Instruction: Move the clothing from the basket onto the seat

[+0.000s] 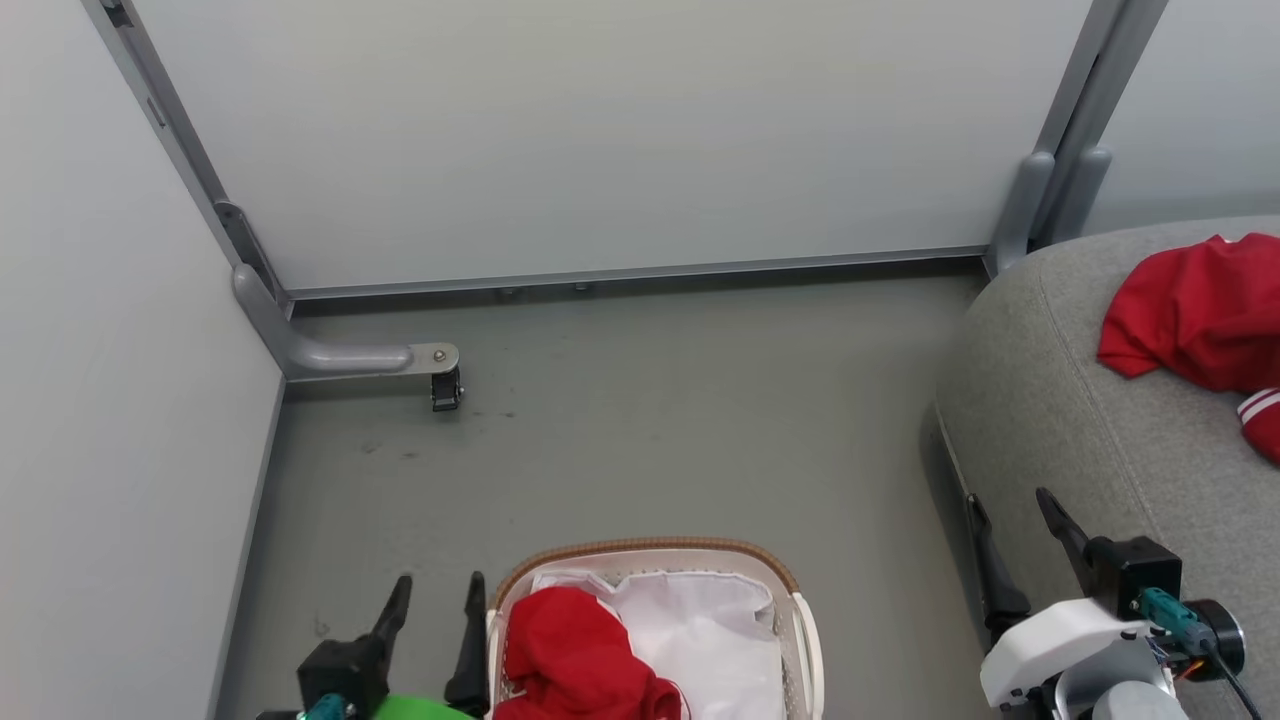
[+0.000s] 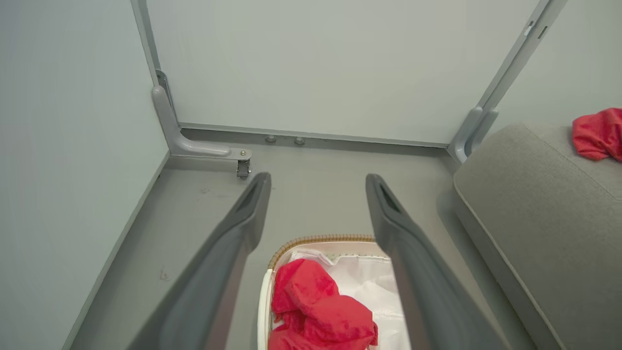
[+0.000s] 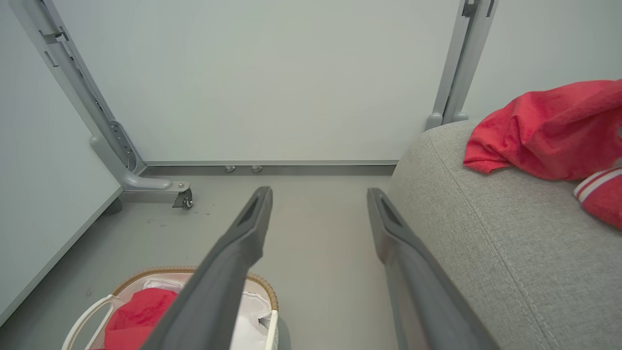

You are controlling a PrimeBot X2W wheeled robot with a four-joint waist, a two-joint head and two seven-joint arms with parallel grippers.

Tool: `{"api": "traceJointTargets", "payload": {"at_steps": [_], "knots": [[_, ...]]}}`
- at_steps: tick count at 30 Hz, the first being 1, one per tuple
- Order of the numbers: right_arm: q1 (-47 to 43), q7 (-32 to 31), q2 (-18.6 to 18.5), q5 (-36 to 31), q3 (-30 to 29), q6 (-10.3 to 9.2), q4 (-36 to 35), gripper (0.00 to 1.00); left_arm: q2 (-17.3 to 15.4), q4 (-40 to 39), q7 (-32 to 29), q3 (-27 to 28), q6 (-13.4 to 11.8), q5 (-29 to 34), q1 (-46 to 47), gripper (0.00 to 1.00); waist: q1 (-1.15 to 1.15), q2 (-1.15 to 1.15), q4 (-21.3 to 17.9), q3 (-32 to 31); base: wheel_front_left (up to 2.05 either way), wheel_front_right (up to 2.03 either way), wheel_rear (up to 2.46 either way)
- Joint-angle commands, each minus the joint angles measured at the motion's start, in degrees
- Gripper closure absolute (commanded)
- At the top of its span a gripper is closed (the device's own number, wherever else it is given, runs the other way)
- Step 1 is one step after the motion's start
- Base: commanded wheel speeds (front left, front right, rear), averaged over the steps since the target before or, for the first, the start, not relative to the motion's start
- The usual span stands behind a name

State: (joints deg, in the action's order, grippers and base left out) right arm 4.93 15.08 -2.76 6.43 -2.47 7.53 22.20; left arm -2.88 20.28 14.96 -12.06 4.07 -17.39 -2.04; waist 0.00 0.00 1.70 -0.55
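One piece of red clothing [image 1: 575, 655] lies bunched in the left half of the cream basket [image 1: 805, 640], on its white liner [image 1: 700, 630]. A second red garment [image 1: 1195, 310] with white stripes lies on the grey seat [image 1: 1060, 420] at the right. My left gripper [image 1: 438, 590] is open just left of the basket's rim, nothing between its fingers. My right gripper [image 1: 1010, 515] is open beside the seat's front edge, also holding nothing. In the left wrist view the clothing [image 2: 316, 311] sits in the basket [image 2: 320, 239] below the open left gripper [image 2: 318, 182]. The right wrist view shows the seat [image 3: 510, 243] with its garment [image 3: 549, 131].
Pale partition panels close the space at the back and left. A grey panel foot with a caster [image 1: 445, 385] juts onto the grey floor [image 1: 650, 420] at the back left. Another panel post [image 1: 1050, 200] stands behind the seat's corner.
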Motion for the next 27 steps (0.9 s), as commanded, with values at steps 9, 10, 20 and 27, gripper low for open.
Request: {"api": "traceJointTargets", "payload": {"at_steps": [9,10,20,27], "knots": [[5.9,0.1,-0.2,-1.3,0.6,-0.08,-2.5,0.0,-0.1,12.9,-2.3,-12.4,2.5,6.3,13.9,0.0,0.0,0.0,-4.3,10.5,0.0,0.0,0.0],[6.7,0.1,-0.2,-1.5,0.7,-0.08,-2.6,0.0,-0.1,14.9,-2.4,-13.9,2.6,6.7,15.6,0.0,0.0,0.0,-4.9,11.9,0.0,0.0,0.0],[14.2,0.1,-0.2,-1.3,2.8,-0.08,-4.6,0.0,-0.2,30.9,-3.1,-22.4,3.4,8.5,30.1,0.0,0.0,0.0,-11.5,26.0,0.0,0.0,0.0],[17.4,0.1,-0.2,0.7,4.4,-0.08,-5.2,0.0,-0.2,40.3,-4.3,-26.9,3.4,10.6,36.1,0.0,0.0,0.0,-14.8,32.6,0.0,0.0,0.0]]}}
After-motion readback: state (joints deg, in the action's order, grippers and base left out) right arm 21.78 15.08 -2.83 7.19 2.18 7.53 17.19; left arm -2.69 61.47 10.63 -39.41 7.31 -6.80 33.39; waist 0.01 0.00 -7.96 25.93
